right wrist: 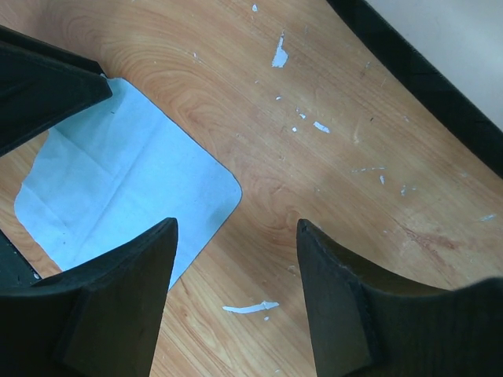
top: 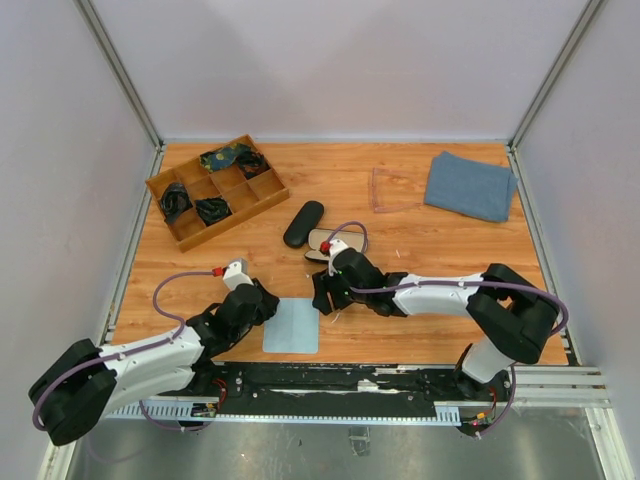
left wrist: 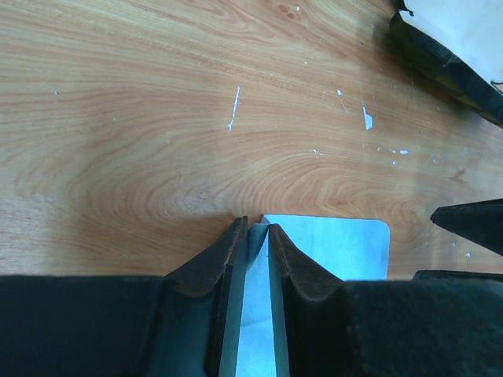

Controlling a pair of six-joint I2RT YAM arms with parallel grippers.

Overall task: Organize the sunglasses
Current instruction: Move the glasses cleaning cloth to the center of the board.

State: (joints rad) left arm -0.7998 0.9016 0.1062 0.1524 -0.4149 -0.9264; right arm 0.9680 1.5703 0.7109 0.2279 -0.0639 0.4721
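Two grippers at blue cloth (left wrist: 339, 245): left gripper (left wrist: 252, 229) nipped its edge, jaws nearly closed; right gripper (right wrist: 236, 271) stood wide open, empty, just beside

A light blue square cloth (top: 291, 325) lies front-centre, before a black oval hard case (top: 303, 223). A wooden divided tray (top: 215, 190) sits far left; a faint reddish rectangular outline shows at the back, right of centre, beside a folded blue-grey towel (top: 470, 185).
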